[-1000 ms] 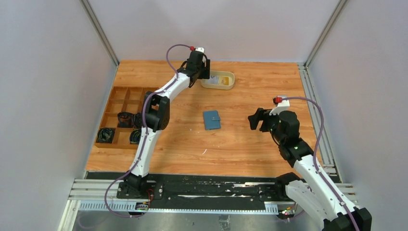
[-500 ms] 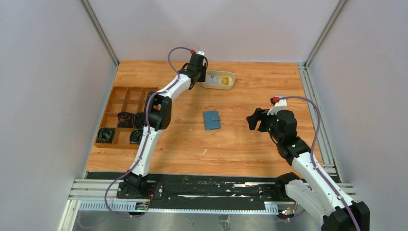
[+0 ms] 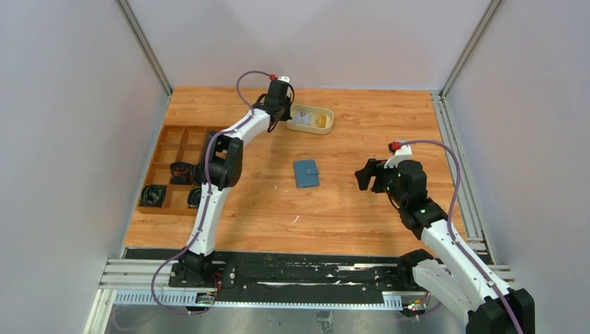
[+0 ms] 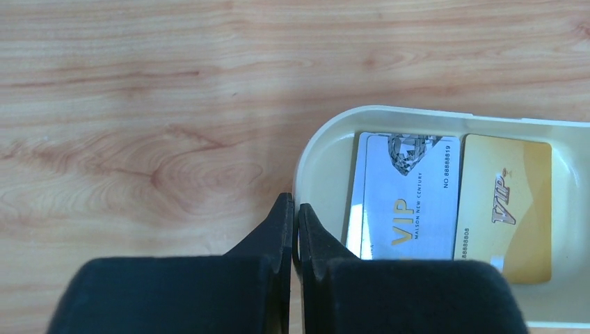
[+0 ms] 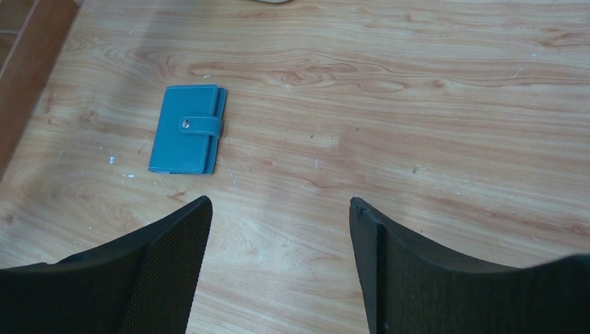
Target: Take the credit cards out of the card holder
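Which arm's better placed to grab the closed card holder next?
Right, probably. The right gripper is open, facing the card holder. The left gripper is shut at the tray rim, farther off.

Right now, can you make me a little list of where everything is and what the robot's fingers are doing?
card holder: blue, snapped shut, lying flat, nothing touching it
credit cards: at least three, overlapping white ones and one gold, side by side inside the tray
tray: beige, rounded end
left fingers: shut, right at the tray's rim
right fingers: open, holding nothing, card holder ahead of them
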Tool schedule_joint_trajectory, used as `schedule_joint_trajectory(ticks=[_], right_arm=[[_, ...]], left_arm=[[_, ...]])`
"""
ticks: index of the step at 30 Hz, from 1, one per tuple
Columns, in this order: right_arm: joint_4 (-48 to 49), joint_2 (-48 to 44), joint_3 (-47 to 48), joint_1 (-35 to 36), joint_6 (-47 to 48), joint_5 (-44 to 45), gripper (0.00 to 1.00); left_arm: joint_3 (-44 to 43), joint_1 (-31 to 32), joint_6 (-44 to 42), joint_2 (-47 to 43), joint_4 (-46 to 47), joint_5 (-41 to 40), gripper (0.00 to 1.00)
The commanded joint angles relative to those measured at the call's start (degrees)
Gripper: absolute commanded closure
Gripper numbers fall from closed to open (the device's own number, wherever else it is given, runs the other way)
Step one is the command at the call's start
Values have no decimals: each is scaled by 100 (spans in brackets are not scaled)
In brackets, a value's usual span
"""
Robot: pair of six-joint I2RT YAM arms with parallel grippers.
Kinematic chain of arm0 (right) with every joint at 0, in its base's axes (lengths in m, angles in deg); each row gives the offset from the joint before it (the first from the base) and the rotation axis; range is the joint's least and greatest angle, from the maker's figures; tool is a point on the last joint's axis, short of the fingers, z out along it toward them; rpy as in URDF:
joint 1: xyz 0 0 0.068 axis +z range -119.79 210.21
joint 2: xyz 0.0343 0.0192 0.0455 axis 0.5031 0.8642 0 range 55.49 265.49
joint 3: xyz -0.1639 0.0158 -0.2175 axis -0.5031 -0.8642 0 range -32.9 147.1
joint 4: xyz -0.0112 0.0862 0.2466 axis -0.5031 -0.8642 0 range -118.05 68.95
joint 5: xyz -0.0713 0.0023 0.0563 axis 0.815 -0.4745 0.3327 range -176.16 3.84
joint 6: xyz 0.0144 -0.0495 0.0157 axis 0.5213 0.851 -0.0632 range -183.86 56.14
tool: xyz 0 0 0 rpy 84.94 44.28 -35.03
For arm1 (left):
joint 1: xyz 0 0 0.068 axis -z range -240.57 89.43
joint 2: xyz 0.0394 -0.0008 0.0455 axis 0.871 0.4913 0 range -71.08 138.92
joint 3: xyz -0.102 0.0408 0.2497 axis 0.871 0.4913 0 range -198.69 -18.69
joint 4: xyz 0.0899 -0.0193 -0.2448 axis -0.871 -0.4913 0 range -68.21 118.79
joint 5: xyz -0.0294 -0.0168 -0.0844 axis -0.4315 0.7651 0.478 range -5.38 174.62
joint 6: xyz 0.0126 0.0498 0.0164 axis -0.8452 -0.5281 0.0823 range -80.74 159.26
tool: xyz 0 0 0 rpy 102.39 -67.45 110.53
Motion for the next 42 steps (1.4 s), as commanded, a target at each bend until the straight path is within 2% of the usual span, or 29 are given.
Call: schedule_joint_trajectory(ticks=[1, 14, 15, 17, 21, 22, 24, 32, 38, 42], right_arm=[[41, 24, -146, 144, -41, 6, 24], [-112, 718, 162, 1066, 268, 1055, 28], [-235, 806, 228, 1174, 328, 1130, 28], [-303, 1044, 371, 1363, 431, 1307, 29], [-233, 1696, 739, 1788, 682, 1633, 30], [-191, 1896, 852, 1880, 741, 1691, 30], [-12, 2355, 1129, 2046, 854, 1748, 31], [-29, 4464, 2780, 2192, 1115, 1347, 33], [-343, 5380, 3571, 2194, 1190, 927, 36], [-475, 5843, 3876, 2193, 1115, 829, 37]], left_arm=[[609, -42, -80, -367, -208, -76, 100], [2788, -16, 546, -1587, 524, -76, 100], [2895, -16, 604, -1628, 590, -87, 97], [3016, -16, 659, -1690, 666, -104, 77], [3161, -7, 728, -1869, 772, -62, 52], [3191, 1, 744, -1926, 789, -51, 39], [3258, 2, 751, -2076, 835, -53, 3], [3874, -15, 541, -3365, 1239, -63, 0], [4657, -171, 535, -4367, 1483, 303, 0], [5386, -347, 678, -4939, 2040, 703, 1]])
